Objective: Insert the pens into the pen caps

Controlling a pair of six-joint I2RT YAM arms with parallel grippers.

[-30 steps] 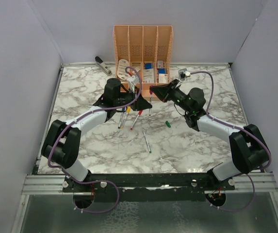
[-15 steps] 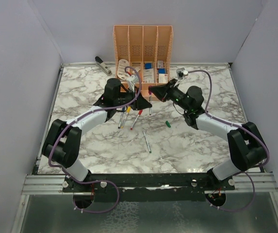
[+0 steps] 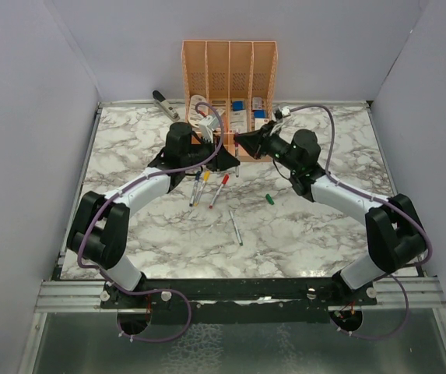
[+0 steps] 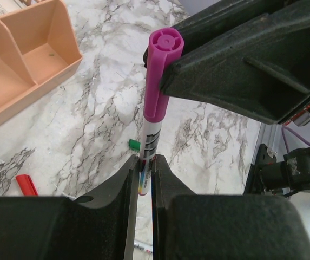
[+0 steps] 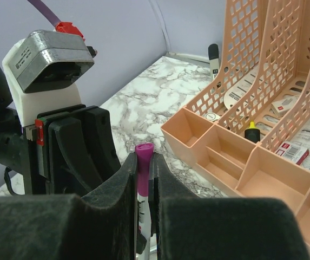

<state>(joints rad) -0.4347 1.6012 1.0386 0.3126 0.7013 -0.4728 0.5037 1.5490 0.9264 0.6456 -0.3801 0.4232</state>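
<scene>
My left gripper [image 4: 145,160] is shut on the barrel of a white pen [image 4: 150,138]. A purple cap [image 4: 160,65] sits over the pen's upper end. My right gripper [image 5: 144,162] is shut on that purple cap [image 5: 144,149]. In the top view the two grippers [image 3: 226,161] [image 3: 242,145] meet tip to tip just in front of the organiser. Three pens with blue, yellow and red ends [image 3: 207,187] lie below them on the marble. Another pen [image 3: 236,226] lies alone nearer the front. A green cap [image 3: 269,198] lies loose to the right.
The peach desk organiser [image 3: 229,74] stands at the back centre, its tray compartments [image 5: 241,157] close to the right gripper. A grey stapler [image 3: 165,104] lies at the back left. White walls close in the marble table on three sides.
Both grippers have moved slightly leftwards, the left one also towards the organiser, and the two have stayed tip to tip.
</scene>
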